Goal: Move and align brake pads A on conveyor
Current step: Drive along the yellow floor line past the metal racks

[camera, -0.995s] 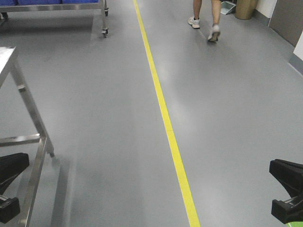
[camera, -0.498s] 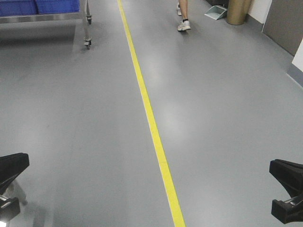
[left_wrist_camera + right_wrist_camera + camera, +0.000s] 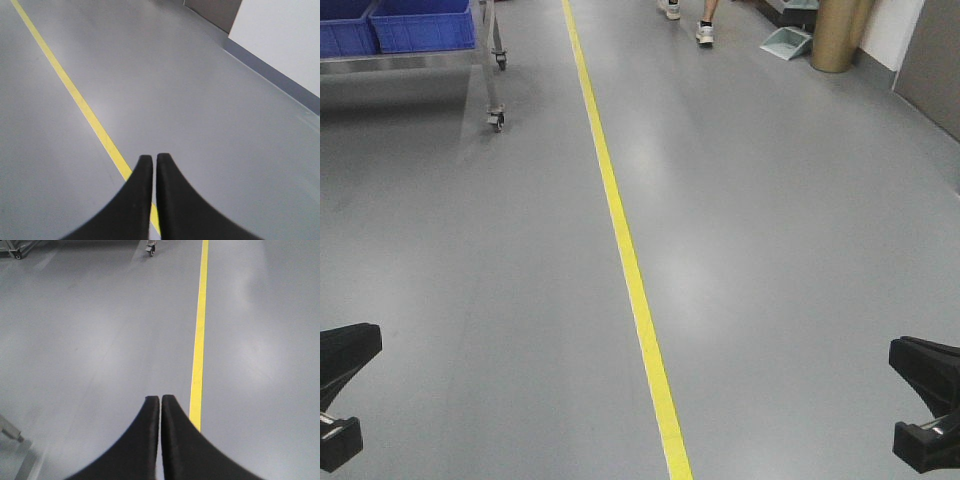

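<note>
1. Two grippers are seen, the left gripper [image 3: 150, 159] and the right gripper [image 3: 160, 399]. On each, the two black fingers are drawn almost together, with only a hairline slit left, and nothing is held.
2. Where the brake pads A and the conveyor lie cannot be told from these views.
3. One yellow line [image 3: 620, 235] is laid along the grey floor [image 3: 790, 250], from the near edge to the far.
4. At the far left one steel cart [image 3: 420, 62] is stood, with two casters [image 3: 496, 122] shown and two blue bins [image 3: 425, 25] carried.
5. At the far right one brass-coloured bin [image 3: 840, 35] and one dustpan [image 3: 787, 42] are set side by side. Two shoes [image 3: 705, 33] are seen at the top edge.
6. Open floor is left on both sides of the line. In the left wrist view it is bounded by a white wall [image 3: 285, 40] with dark skirting [image 3: 280, 75].
</note>
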{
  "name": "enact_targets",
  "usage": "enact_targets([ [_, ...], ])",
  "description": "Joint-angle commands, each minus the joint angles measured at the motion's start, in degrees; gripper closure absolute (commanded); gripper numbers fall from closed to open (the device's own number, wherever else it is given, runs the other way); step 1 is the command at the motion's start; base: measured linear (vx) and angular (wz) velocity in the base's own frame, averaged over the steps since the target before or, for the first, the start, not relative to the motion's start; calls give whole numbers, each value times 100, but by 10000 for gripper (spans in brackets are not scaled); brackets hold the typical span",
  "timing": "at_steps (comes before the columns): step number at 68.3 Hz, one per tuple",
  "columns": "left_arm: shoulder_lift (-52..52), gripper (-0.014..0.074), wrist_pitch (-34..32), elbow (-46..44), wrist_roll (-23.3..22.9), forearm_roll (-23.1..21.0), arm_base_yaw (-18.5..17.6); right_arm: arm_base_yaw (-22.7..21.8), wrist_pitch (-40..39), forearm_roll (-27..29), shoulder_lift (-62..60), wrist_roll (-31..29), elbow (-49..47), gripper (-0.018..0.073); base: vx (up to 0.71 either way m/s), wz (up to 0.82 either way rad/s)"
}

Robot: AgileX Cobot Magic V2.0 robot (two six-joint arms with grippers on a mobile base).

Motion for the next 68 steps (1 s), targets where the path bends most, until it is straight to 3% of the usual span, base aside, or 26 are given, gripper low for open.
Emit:
enact_targets([
  [1, 3, 603, -398, -143, 10, -28, -34, 8, -360, 27, 17, -57, -153, 568, 57, 10],
  [68, 3, 603, -402, -143, 10, -28, -34, 8, -336, 27, 45, -57, -153, 568, 42, 15],
])
